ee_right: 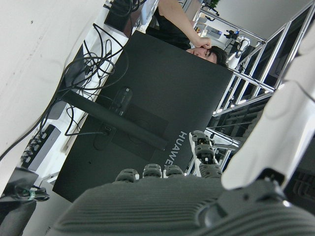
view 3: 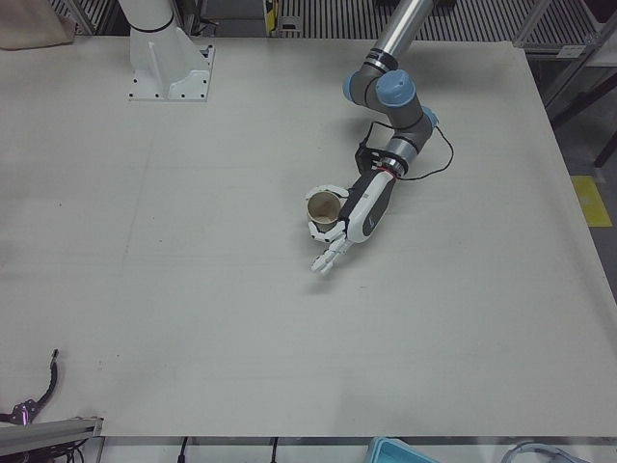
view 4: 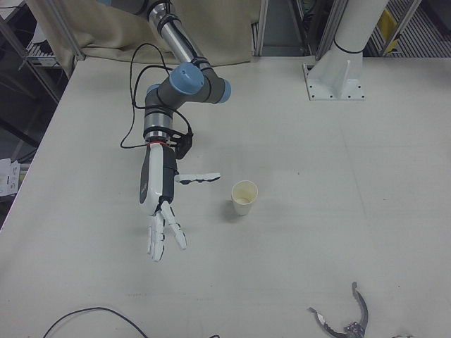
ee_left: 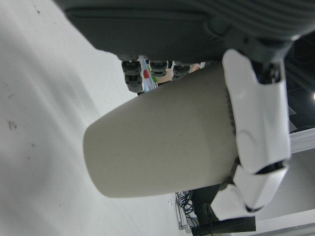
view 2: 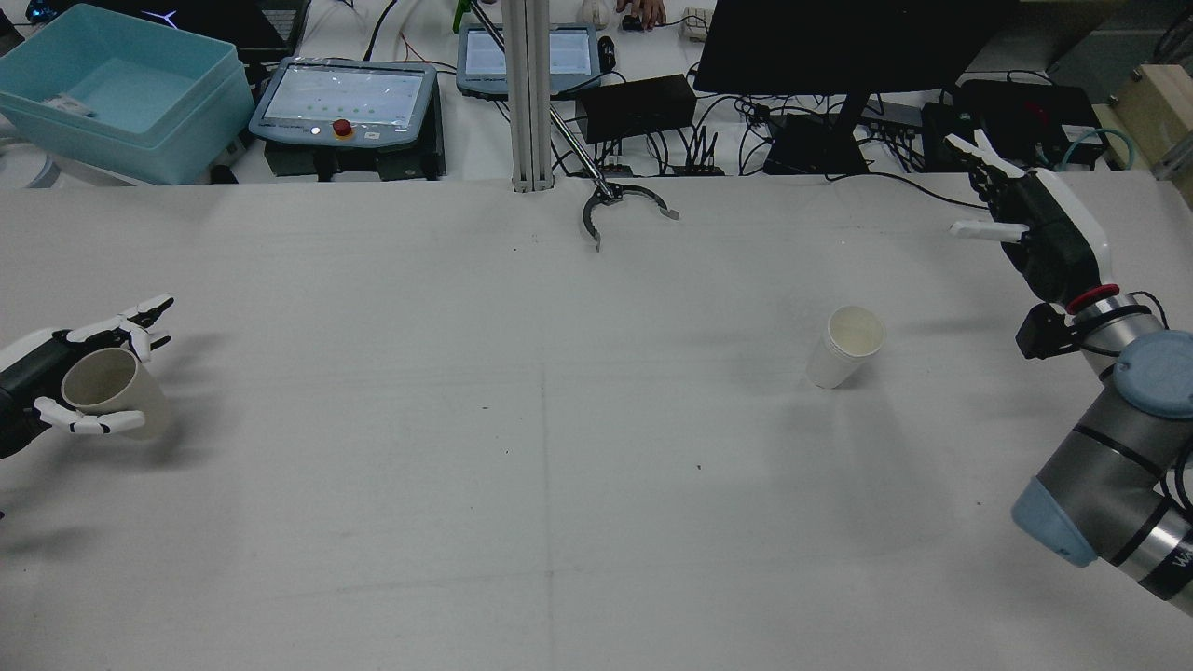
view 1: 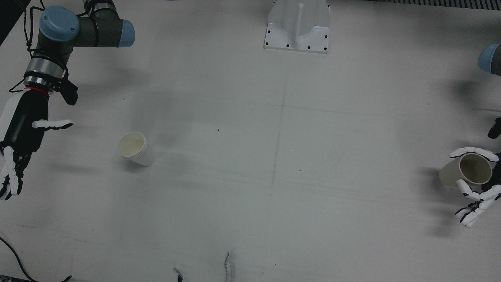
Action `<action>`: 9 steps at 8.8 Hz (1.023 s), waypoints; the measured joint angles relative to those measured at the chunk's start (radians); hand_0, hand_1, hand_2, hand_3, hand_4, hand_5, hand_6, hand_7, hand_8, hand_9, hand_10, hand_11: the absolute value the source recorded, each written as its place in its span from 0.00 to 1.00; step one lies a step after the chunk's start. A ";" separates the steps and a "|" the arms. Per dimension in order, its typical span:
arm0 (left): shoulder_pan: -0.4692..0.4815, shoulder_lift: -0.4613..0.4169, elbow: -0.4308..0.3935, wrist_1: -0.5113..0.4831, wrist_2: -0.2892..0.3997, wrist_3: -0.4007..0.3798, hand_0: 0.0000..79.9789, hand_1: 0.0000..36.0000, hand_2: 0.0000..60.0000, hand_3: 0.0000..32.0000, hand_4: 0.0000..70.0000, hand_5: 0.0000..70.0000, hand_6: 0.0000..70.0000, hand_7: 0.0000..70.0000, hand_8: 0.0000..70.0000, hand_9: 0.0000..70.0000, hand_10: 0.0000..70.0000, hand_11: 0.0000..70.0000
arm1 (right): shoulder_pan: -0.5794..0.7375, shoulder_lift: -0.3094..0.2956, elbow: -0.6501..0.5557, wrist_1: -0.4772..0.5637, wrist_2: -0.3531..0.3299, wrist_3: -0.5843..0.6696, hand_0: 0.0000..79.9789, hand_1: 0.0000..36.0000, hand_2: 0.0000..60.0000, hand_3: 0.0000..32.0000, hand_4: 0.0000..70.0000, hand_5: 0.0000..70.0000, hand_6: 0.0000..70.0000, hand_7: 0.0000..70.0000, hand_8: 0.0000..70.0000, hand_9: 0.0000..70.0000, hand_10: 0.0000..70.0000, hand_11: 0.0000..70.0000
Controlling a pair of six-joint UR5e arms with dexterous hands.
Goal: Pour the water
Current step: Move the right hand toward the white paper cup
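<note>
Between my two hands I see open table; only the white cup stands in the way there.

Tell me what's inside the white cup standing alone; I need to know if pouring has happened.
The white cup shows only a pale, seemingly empty interior; clear water wouldn't show here.

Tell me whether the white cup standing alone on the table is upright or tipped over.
Upright. The white cup stands on its base on the table, mouth facing up, with the right hand open beside it and not touching it.
</note>
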 measured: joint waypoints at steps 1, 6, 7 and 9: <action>-0.001 0.001 -0.029 0.047 0.001 -0.015 0.66 1.00 1.00 0.00 0.52 0.93 0.07 0.14 0.04 0.08 0.11 0.20 | -0.030 0.005 0.006 0.003 0.013 0.028 0.54 0.19 0.00 0.00 0.10 0.07 0.06 0.06 0.05 0.05 0.05 0.08; -0.043 0.023 -0.123 0.188 0.005 -0.144 0.64 1.00 1.00 0.00 0.48 0.90 0.06 0.12 0.04 0.07 0.10 0.19 | -0.224 -0.133 0.132 -0.007 0.122 0.069 0.56 0.24 0.00 0.00 0.00 0.00 0.00 0.00 0.05 0.03 0.03 0.06; -0.046 0.025 -0.121 0.188 0.006 -0.147 0.63 1.00 1.00 0.00 0.48 0.89 0.05 0.11 0.04 0.07 0.10 0.19 | -0.267 -0.155 0.116 -0.006 0.181 0.065 0.56 0.25 0.00 0.00 0.00 0.00 0.00 0.00 0.05 0.03 0.03 0.06; -0.048 0.029 -0.107 0.182 0.005 -0.146 0.62 1.00 1.00 0.00 0.45 0.85 0.04 0.09 0.04 0.07 0.10 0.19 | -0.320 -0.143 0.060 -0.003 0.253 0.062 0.56 0.26 0.01 0.00 0.01 0.00 0.00 0.00 0.05 0.04 0.03 0.06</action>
